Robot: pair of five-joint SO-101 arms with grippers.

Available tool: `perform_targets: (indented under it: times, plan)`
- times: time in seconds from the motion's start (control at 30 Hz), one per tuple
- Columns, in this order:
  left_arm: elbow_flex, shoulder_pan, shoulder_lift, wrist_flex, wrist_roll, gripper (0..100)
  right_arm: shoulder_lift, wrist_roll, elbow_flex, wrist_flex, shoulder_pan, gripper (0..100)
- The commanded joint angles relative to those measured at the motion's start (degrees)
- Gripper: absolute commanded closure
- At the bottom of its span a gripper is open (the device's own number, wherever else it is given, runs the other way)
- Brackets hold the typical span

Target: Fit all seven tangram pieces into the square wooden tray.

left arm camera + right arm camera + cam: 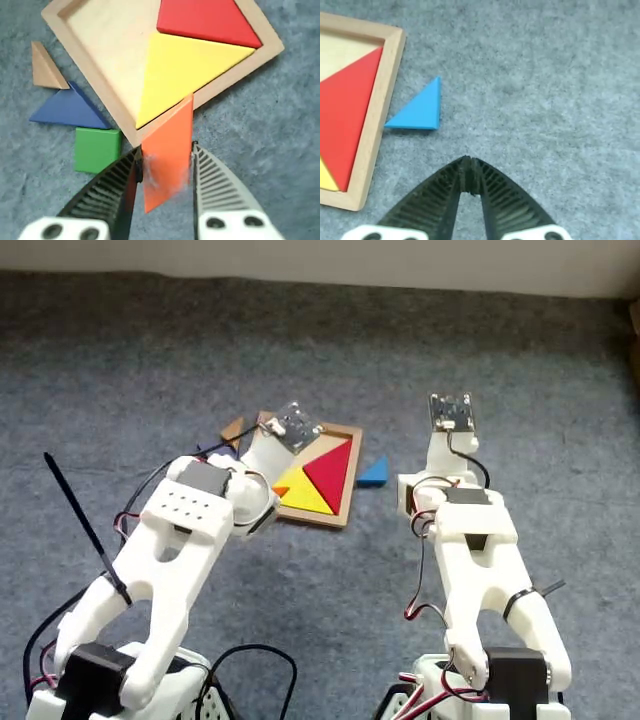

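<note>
The square wooden tray [354, 480] lay on grey carpet [520, 360], holding a large red triangle [332, 465] touching a large yellow triangle [305, 496]. The white left arm [190, 520] hung over its left side, holding an orange piece [281, 490]. A small light-blue triangle [374, 474] lay between the tray and the white right arm [470, 530].

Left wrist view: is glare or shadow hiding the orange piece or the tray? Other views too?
Left wrist view: even light, no hard shadows; a pale patch on the orange piece by the left gripper, glare or scuff, cannot tell. High view: the left arm covers part of the tray. Right wrist view: no glare on the blue triangle.
</note>
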Motion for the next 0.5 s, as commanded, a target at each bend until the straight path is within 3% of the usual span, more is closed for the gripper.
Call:
perform_targets:
  times: [0.0,0.13,0.47]
  plan:
    - [-1.71,0.57,-2.24,-3.78,8.35,93,-2.42,-0.18,-0.31,-1.36,0.66,98.8]
    - [-1.80,0.48,-2.24,-8.88,14.59,93,-2.42,-0.18,-0.31,-1.36,0.57,98.8]
    - [-1.80,0.40,-2.07,-18.11,22.42,93,-2.51,-0.18,1.54,-4.18,0.57,98.8]
